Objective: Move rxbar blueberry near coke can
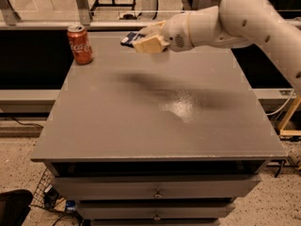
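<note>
1. Rxbar blueberry (130,38) is clamped between the closed fingers of the gripper (145,40), which is held above the far part of the grey table (141,126).
2. The coke can (80,44) is seen upright at the table's far left corner, near the bar but apart from it.

The cream pincer (140,39), hovering over the grey bench's (141,126) far edge, is gripping the navy rxbar blueberry (128,38); the coke can (80,44) is showing red with white script.
</note>
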`<action>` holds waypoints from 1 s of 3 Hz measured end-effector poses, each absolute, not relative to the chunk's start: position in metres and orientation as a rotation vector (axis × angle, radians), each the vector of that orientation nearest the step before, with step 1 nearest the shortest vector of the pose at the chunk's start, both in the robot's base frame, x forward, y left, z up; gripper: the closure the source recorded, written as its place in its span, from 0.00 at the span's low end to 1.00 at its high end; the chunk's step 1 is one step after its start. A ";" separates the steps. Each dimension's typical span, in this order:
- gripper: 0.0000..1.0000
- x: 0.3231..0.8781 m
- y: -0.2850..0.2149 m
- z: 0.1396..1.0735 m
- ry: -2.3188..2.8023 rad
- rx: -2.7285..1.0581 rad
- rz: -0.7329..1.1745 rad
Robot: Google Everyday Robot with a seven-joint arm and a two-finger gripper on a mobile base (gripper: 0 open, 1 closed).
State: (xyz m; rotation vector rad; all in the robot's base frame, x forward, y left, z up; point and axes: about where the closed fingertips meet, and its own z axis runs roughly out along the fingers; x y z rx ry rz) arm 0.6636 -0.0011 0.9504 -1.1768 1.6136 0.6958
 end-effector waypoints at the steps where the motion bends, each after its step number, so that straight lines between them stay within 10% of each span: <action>1: 1.00 0.655 0.045 0.936 1.600 -1.226 0.756; 3: 0.99 0.654 0.115 0.885 1.568 -1.323 0.797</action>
